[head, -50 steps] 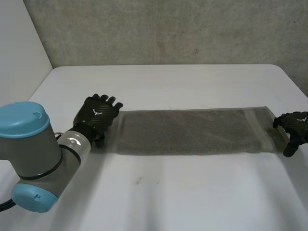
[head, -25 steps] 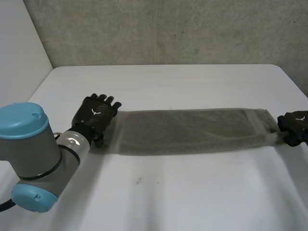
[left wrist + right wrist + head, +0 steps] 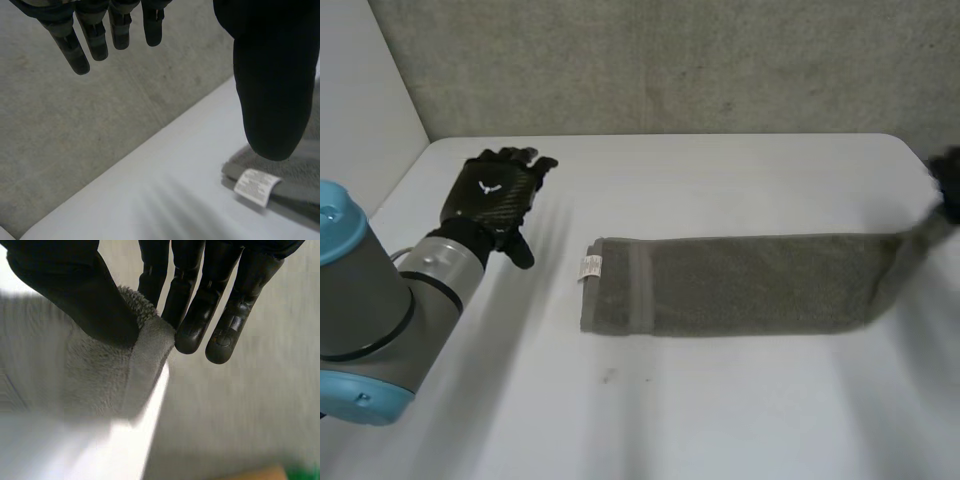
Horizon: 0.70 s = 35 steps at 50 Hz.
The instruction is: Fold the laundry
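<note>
A long grey-green towel (image 3: 750, 284) lies across the white table (image 3: 720, 420), its left end bearing a white label (image 3: 590, 267). My right hand (image 3: 947, 180) at the table's right edge pinches the towel's right end (image 3: 145, 355) between thumb and fingers and holds it lifted off the table. My left hand (image 3: 492, 190) hovers open to the left of the towel, apart from it, fingers straight. In the left wrist view the label (image 3: 255, 186) and the towel's end (image 3: 300, 175) lie below the thumb of my left hand (image 3: 270, 80).
A grey concrete wall (image 3: 670, 60) runs behind the table. My left arm (image 3: 370, 320) with its light-blue cap fills the near left corner. The table's far edge (image 3: 660, 137) and its right edge are close to the right hand.
The right hand closed on the towel's right end, lifted it and dragged the towel to the right. The left hand came off the towel's left end and rose toward the back left.
</note>
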Tool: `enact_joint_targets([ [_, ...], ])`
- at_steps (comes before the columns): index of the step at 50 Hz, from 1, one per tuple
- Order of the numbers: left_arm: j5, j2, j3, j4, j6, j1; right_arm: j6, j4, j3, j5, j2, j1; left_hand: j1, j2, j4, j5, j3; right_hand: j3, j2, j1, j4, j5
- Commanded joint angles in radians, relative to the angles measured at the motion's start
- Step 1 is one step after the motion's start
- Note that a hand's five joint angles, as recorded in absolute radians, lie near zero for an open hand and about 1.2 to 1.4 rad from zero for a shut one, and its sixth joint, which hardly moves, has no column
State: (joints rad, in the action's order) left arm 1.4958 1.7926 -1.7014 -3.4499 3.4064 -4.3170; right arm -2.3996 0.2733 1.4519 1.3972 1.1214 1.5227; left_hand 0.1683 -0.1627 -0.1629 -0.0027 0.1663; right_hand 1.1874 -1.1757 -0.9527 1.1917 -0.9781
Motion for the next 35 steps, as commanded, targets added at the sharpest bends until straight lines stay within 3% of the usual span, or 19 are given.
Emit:
enact_joint_targets([
  [1,0.0,-0.028,-0.009,0.0,-0.025,-0.016,-0.015,0.156,-0.025,-0.041,-0.006,0.34,0.006,-0.012,-0.012,0.003,0.008,0.209,-0.221,-0.444,0.205,-0.244],
  [2,0.0,-0.028,-0.009,0.0,-0.025,-0.017,-0.015,0.156,-0.025,-0.041,-0.006,0.341,0.006,-0.012,-0.012,0.003,0.008,0.209,-0.221,-0.444,0.205,-0.244],
  [4,0.001,-0.035,-0.012,0.0,-0.025,-0.02,-0.012,0.202,-0.041,-0.07,-0.054,0.479,0.006,-0.012,-0.012,0.003,0.008,0.209,-0.221,-0.444,0.205,-0.244],
  [7,0.003,-0.042,-0.017,0.001,-0.027,-0.026,-0.012,0.218,-0.045,-0.095,-0.083,0.537,0.006,-0.012,-0.012,0.003,0.008,0.209,-0.221,-0.444,0.205,-0.244],
  [12,-0.002,-0.047,-0.035,0.0,-0.027,-0.029,-0.001,0.23,-0.053,-0.19,-0.205,0.712,0.006,-0.012,-0.012,0.003,0.008,0.209,-0.221,-0.444,0.205,-0.244],
  [21,-0.005,-0.045,-0.046,-0.002,-0.025,-0.029,0.069,0.219,-0.053,-0.188,-0.311,0.786,0.006,-0.012,-0.012,0.003,0.008,0.209,-0.221,-0.444,0.205,-0.244],
  [22,-0.006,-0.041,-0.041,-0.002,-0.025,-0.027,0.074,0.218,-0.056,-0.181,-0.307,0.788,0.006,-0.012,-0.012,0.003,0.008,-0.063,0.052,-0.171,-0.068,0.029],
  [23,-0.006,-0.041,-0.041,-0.002,-0.025,-0.027,0.074,0.218,-0.056,-0.181,-0.307,0.788,0.006,-0.012,-0.012,0.003,0.008,-0.066,0.054,-0.169,-0.07,0.031],
  [25,-0.006,-0.032,-0.027,-0.003,-0.025,-0.018,0.063,0.215,-0.057,-0.144,-0.273,0.78,0.006,-0.012,-0.012,0.003,0.008,-0.779,0.768,0.545,-0.784,0.745],
  [26,-0.006,-0.032,-0.027,-0.003,-0.025,-0.018,0.063,0.215,-0.058,-0.144,-0.273,0.78,0.006,-0.012,-0.012,0.003,0.008,-0.782,0.771,0.548,-0.787,0.748],
  [27,-0.008,-0.029,-0.018,-0.008,-0.027,-0.012,0.054,0.213,-0.056,-0.111,-0.237,0.778,0.006,-0.012,-0.012,0.003,0.008,-1.006,0.994,0.772,-1.011,0.971],
  [31,-0.006,0.023,0.034,-0.043,-0.029,0.046,-0.056,0.198,-0.022,0.006,-0.119,0.752,0.007,-0.013,-0.012,0.003,0.009,-1.013,1.001,0.778,-1.017,0.978],
  [35,-0.006,0.062,0.068,-0.057,-0.027,0.092,-0.186,0.137,0.024,0.045,-0.054,0.688,0.007,-0.013,-0.012,0.004,0.009,-1.013,1.001,0.778,-1.017,0.978],
])
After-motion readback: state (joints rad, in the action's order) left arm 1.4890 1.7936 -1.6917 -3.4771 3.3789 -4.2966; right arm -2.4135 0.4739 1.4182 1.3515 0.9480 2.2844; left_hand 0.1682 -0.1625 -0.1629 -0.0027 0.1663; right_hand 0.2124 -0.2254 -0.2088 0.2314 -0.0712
